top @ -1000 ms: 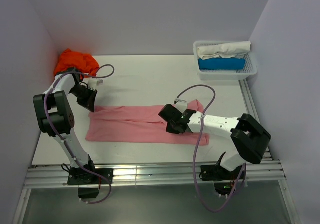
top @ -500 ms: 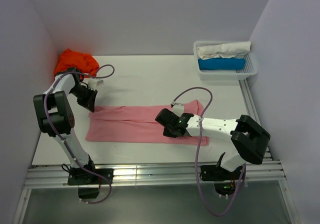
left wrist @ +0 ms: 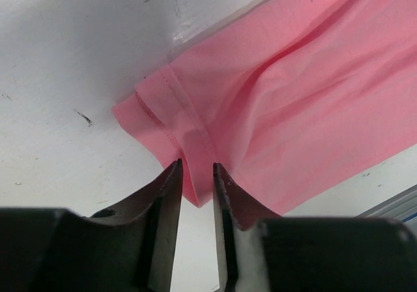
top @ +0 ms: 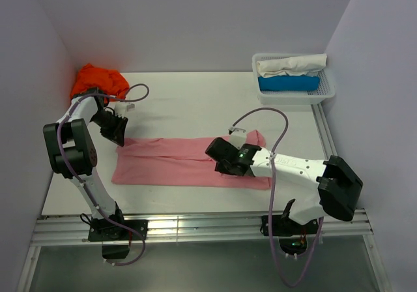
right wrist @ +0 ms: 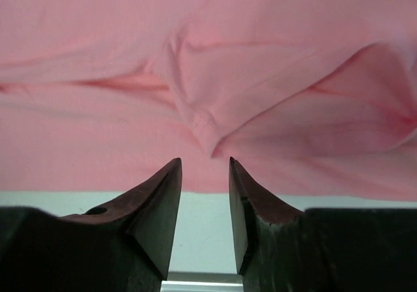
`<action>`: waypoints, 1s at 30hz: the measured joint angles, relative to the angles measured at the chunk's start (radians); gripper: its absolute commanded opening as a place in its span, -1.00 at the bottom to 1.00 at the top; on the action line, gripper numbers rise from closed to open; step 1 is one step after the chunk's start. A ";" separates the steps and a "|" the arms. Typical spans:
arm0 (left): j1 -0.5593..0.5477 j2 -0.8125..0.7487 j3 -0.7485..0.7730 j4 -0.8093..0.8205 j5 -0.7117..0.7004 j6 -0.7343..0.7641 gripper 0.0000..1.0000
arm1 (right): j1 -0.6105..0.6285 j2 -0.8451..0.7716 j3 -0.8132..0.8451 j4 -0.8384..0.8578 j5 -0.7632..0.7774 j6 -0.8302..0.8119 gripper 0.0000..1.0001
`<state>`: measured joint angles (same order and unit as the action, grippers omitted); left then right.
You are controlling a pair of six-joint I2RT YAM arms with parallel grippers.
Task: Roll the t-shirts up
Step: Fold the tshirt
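Observation:
A light pink t-shirt (top: 169, 161) lies folded into a long flat strip across the table. My left gripper (top: 119, 137) is at the strip's far left corner. In the left wrist view its jaws (left wrist: 196, 168) stand narrowly apart with the hemmed corner of the pink cloth (left wrist: 293, 77) lying between the tips. My right gripper (top: 221, 160) hovers over the strip's right part. Its jaws (right wrist: 204, 163) are open and empty just before a wrinkled fold of the pink cloth (right wrist: 98, 57). A bright orange t-shirt (top: 98, 80) lies bunched in the back left corner.
A white mesh basket (top: 329, 90) at the back right holds a white roll (top: 290, 65) and a blue roll (top: 288, 83). Walls close in the left, back and right sides. A metal rail (top: 195, 227) runs along the near table edge.
The right jaws have opened and let go of the pink cloth, and that arm has shifted slightly right. The left jaws have parted a little.

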<state>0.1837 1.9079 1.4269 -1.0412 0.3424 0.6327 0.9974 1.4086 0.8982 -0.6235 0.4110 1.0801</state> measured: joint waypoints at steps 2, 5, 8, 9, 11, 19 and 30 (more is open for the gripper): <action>0.000 -0.003 0.001 0.000 0.000 -0.002 -0.32 | -0.037 -0.004 0.022 -0.016 0.021 -0.008 -0.13; 0.000 -0.011 0.007 0.000 0.002 -0.008 -0.31 | -0.128 -0.002 0.038 -0.021 0.045 -0.037 -0.13; 0.000 -0.012 0.031 -0.003 0.010 -0.013 -0.32 | -0.228 0.021 0.047 -0.018 0.060 -0.085 -0.13; 0.000 -0.012 0.039 -0.003 0.013 -0.016 -0.32 | -0.249 0.034 0.051 -0.014 0.061 -0.097 -0.13; 0.000 -0.012 0.055 -0.003 0.020 -0.019 -0.32 | -0.304 0.070 0.058 0.000 0.059 -0.131 -0.14; 0.000 -0.012 0.064 -0.008 0.032 -0.023 -0.34 | -0.415 0.199 0.072 0.041 0.034 -0.226 -0.28; 0.000 -0.012 0.064 -0.016 0.037 -0.023 -0.36 | -0.391 0.105 -0.047 0.092 -0.048 -0.229 -0.36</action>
<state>0.1837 1.8961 1.4910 -1.0569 0.3798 0.6094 0.6067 1.5131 0.8516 -0.5312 0.3630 0.8509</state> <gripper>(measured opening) 0.321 0.329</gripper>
